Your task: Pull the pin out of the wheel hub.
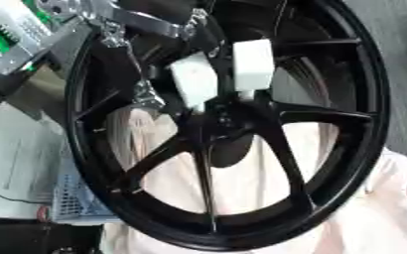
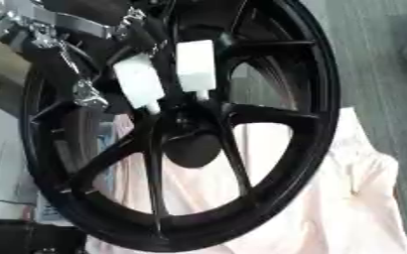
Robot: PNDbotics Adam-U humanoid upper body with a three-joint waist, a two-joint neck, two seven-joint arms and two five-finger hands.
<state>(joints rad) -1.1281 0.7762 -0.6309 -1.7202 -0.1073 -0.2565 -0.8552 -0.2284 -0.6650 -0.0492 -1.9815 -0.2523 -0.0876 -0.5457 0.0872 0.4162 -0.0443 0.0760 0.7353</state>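
Left hand (image 1: pixel 220 74) reaches in from top-left, silver-and-black fingers (image 1: pixel 194 79) open at the wheel (image 2: pixel 324 99) hub centre (image 1: pixel 229 121); pin itself not discernible; right hand unseen; fingers could slip off.

My hand (image 1: pixel 155 30) comes in around 11 o'clock: silver metal links and brackets with shiny joints, black parts in between. On the wheel hub are chunky white blocks, two showing up near 12. There's a crinkly silver bit at 9 o'clock of them too.
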